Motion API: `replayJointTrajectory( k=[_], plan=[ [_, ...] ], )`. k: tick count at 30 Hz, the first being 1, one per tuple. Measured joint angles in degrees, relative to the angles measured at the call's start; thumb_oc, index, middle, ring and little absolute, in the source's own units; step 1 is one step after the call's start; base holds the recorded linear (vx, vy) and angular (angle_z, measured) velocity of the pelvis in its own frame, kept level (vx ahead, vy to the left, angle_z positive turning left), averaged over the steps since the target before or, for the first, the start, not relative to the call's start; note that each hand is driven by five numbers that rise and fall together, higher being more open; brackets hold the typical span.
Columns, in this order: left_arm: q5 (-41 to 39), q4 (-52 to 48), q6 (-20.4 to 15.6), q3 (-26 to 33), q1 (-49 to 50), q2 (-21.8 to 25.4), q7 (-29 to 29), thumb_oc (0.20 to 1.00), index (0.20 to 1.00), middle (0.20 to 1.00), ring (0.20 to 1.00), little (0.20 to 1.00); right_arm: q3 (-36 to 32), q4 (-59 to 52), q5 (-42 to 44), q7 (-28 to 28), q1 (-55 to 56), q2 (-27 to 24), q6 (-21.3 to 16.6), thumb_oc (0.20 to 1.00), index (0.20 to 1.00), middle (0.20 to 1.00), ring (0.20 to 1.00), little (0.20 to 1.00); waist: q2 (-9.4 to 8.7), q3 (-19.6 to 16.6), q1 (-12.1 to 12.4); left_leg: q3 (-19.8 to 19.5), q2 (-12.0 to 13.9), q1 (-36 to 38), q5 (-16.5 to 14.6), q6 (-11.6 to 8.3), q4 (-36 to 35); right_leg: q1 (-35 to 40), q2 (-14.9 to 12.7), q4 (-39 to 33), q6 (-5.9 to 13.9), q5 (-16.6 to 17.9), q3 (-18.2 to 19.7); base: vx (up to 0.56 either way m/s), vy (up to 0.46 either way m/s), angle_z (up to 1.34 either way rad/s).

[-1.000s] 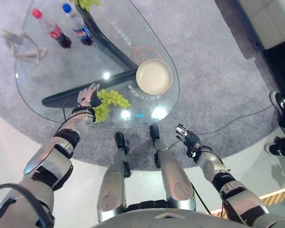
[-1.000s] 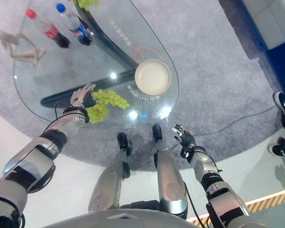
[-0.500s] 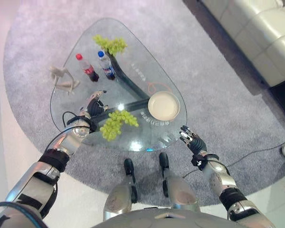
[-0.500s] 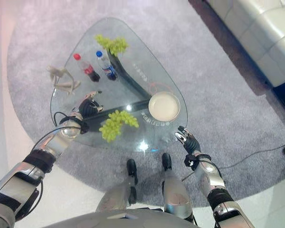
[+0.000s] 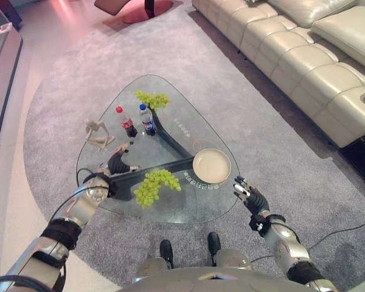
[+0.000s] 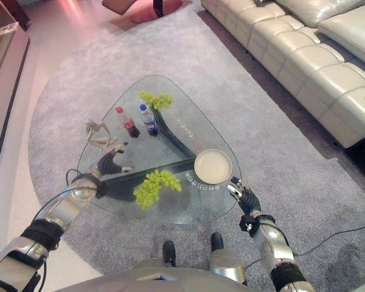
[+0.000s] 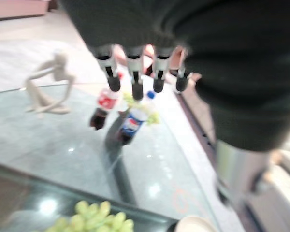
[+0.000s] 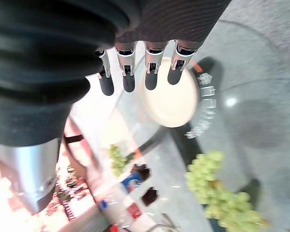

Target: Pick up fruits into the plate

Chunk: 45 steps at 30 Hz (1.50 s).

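A large bunch of green grapes (image 5: 154, 185) lies on the glass table (image 5: 188, 204), near its front edge. The cream plate (image 5: 212, 166) sits to the right of it with nothing on it. A smaller green bunch (image 5: 152, 98) lies at the table's far tip. My left hand (image 5: 117, 164) hovers open over the table's left part, a short way left of the large bunch and apart from it. Its straight fingers (image 7: 135, 77) point toward the bottles. My right hand (image 5: 250, 198) is open beside the table's right front edge, below the plate (image 8: 170, 99), holding nothing.
Two drink bottles, one red-capped (image 5: 126, 121) and one blue-capped (image 5: 147, 119), stand at the back left of the table. A pale figurine (image 5: 97, 134) sits left of them. A grey rug (image 5: 280, 158) surrounds the table, and a cream sofa (image 5: 304, 61) runs along the right.
The camera has lifted, so the whole scene sits smaller and farther. My left hand has come off the large grape bunch and risen. My right hand has risen to the table's edge.
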Motion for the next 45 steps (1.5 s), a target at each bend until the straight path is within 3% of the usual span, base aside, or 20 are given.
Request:
replayJointTrajectory(
  k=[6, 13, 18, 27, 35, 45],
  plan=[
    [0.8, 7.6, 1.8, -2.2, -4.3, 0.4, 2.8, 1.0, 1.0, 1.0, 1.0, 1.0, 1.9, 1.3, 0.3, -0.3, -2.1, -1.0, 0.4, 1.0, 1.0, 1.0, 1.0, 1.0, -0.26, 0.6, -0.3, 2.2, -0.2, -6.2, 1.8, 0.39, 0.3, -7.5, 0.3, 0.6, -0.34, 2.1, 2.2, -0.26, -0.018, -0.18],
    [-0.5, 19.6, 4.0, -7.5, -21.0, 1.0, 6.4, 1.0, 1.0, 1.0, 1.0, 1.0, 5.7, 4.5, 2.1, -1.2, -11.8, -2.7, -0.1, 1.0, 1.0, 1.0, 1.0, 1.0, -1.08, 12.3, -1.5, 4.1, -0.1, -12.6, 3.6, -0.49, 0.3, -15.0, 0.5, 1.1, -0.15, 4.4, 4.0, -0.15, 0.003, -0.16],
    [-1.5, 25.0, 6.2, -9.3, -28.4, 0.9, 7.1, 1.0, 1.0, 1.0, 1.0, 1.0, 6.6, 5.1, 2.6, -1.3, -14.9, -2.8, -1.2, 1.0, 1.0, 1.0, 1.0, 1.0, -1.11, 18.2, -2.5, 4.6, 0.1, -15.7, 4.2, -0.18, 0.3, -18.5, 1.3, 1.4, -0.92, 5.6, 4.5, -0.09, -0.017, -0.1],
    [-1.5, 37.2, 10.5, -14.7, -38.8, -3.5, 11.1, 1.0, 1.0, 1.0, 1.0, 1.0, 10.2, 5.0, 4.7, -1.7, -20.1, -3.0, -2.5, 1.0, 1.0, 1.0, 1.0, 1.0, -1.3, 18.8, -4.3, 5.7, 0.5, -22.1, 4.2, -0.23, 0.3, -26.3, 1.8, 3.4, -1.11, 5.7, 5.0, -0.06, -0.018, -0.08],
    [-1.5, 44.6, 14.3, -15.0, -41.4, -7.1, 13.4, 1.0, 1.0, 1.0, 1.0, 1.0, 10.3, 5.1, 7.2, -2.0, -20.7, -3.0, -3.6, 1.0, 1.0, 1.0, 1.0, 1.0, -1.62, 18.7, -5.3, 5.7, 0.5, -27.3, 4.3, -0.06, 1.9, -31.8, 1.9, 5.4, -1.07, 5.7, 5.5, -0.06, -0.033, -0.01],
    [2.2, 45.4, 20.1, -16.9, -43.9, -7.6, 16.8, 1.0, 1.0, 1.0, 1.0, 1.0, 11.8, 5.1, 10.1, -2.3, -21.9, -3.0, -4.4, 1.0, 1.0, 1.0, 1.0, 1.0, -2.66, 18.5, -5.8, 5.4, 0.3, -32.2, 4.5, -0.24, 3.2, -36.6, 1.8, 6.8, -0.68, 5.4, 5.9, -0.04, -0.028, 0.01]
  ],
)
